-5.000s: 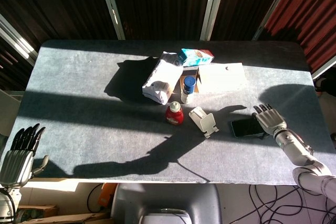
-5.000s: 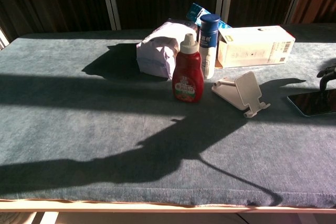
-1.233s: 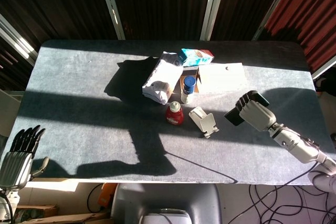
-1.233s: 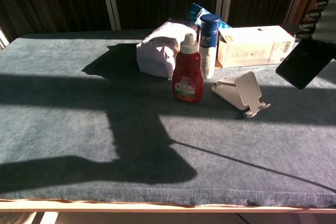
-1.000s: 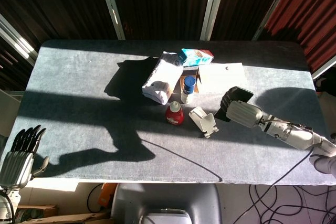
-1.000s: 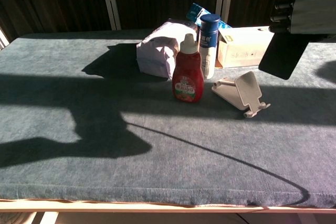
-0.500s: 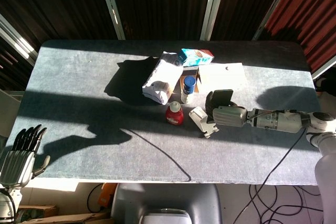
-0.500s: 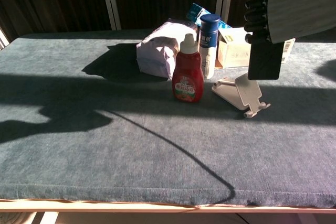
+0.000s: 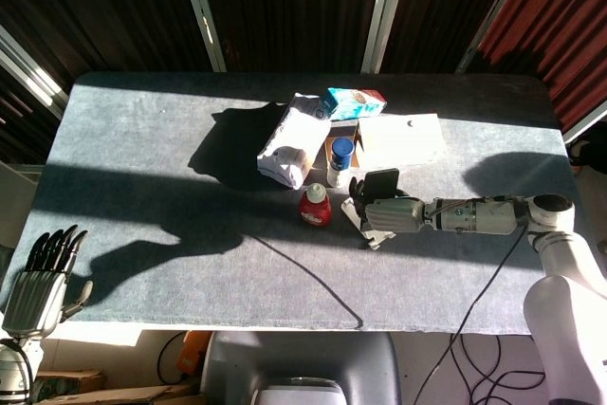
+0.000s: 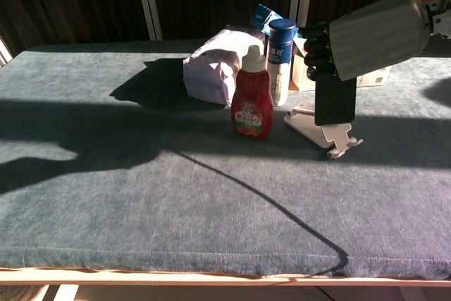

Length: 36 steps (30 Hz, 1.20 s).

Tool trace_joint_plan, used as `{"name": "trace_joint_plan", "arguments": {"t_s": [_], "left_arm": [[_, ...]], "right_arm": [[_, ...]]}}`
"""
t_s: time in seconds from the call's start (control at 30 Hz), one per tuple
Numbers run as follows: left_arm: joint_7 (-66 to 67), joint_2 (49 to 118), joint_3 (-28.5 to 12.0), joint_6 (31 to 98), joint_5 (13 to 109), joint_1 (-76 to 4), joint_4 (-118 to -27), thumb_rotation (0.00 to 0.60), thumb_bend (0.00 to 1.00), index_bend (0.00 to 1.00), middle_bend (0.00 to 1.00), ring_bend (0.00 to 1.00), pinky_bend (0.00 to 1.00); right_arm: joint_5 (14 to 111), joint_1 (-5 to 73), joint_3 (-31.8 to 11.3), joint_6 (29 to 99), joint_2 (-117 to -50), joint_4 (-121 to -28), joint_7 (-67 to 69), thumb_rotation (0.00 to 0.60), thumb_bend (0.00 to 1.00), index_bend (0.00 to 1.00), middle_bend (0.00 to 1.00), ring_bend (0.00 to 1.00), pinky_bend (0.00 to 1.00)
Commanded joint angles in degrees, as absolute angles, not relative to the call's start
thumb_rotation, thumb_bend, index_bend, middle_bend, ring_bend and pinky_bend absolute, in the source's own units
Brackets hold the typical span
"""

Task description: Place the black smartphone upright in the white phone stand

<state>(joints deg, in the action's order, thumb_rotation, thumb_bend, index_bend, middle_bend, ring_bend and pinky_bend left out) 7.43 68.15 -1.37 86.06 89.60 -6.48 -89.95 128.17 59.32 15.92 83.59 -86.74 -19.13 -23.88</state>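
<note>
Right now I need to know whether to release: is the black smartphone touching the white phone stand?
Cannot tell. In the chest view the black smartphone, gripped by the right hand, overlaps the white phone stand; neither view plainly shows contact or a gap.

Stand (image 10: 331, 134) on table (image 10: 141, 195), right of sauce bottle (image 10: 252, 101). Phone (image 10: 335, 101) in right hand (image 10: 363, 37), over stand. Behind: capped bottle (image 10: 280, 51), bag (image 10: 211, 68), box (image 9: 403, 139), carton (image 9: 354, 101). Left hand (image 9: 33, 282) off table's near left corner.
</note>
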Motion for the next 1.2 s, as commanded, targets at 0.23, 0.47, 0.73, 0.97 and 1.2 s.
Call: {"name": "trace_joint_plan", "arguments": {"t_s": [0.23, 0.47, 0.73, 0.97, 1.2], "left_arm": [[7.47, 68.15, -1.39, 85.78, 89.42, -6.62, -89.98, 0.6, 0.37, 0.0, 0.03, 0.0, 0.05], [7.44, 68.12, -1.29, 85.97, 89.51, -6.52, -90.03, 0.6, 0.37, 0.0, 0.03, 0.0, 0.05], [8.3, 68.38, -1.2, 85.61, 89.4, -6.63, -90.15, 0.6, 0.37, 0.0, 0.03, 0.0, 0.05], [8.93, 68.63, -1.38, 85.12, 88.78, -6.82, -90.13, 0.6, 0.37, 0.0, 0.03, 0.0, 0.05], [9.16, 68.68, -1.5, 84.29, 88.15, -7.15, -90.13, 0.6, 0.37, 0.0, 0.03, 0.0, 0.05]], "right_arm": [[127.23, 59.5, 18.18, 84.87, -89.06, -15.12, -21.75, 0.6, 0.31, 0.98, 0.72, 0.57, 0.4], [126.37, 58.18, 19.88, 84.92, -89.73, -12.9, -20.92, 0.6, 0.31, 0.98, 0.72, 0.57, 0.39], [125.19, 57.53, 21.02, 84.54, -91.01, -11.0, -20.02, 0.6, 0.3, 0.98, 0.72, 0.57, 0.37], [124.79, 57.48, 22.42, 83.49, -92.19, -9.47, -19.07, 0.6, 0.3, 0.98, 0.72, 0.57, 0.36], [123.83, 57.2, 23.1, 83.6, -92.46, -8.49, -18.48, 0.6, 0.3, 0.98, 0.72, 0.57, 0.36]]}}
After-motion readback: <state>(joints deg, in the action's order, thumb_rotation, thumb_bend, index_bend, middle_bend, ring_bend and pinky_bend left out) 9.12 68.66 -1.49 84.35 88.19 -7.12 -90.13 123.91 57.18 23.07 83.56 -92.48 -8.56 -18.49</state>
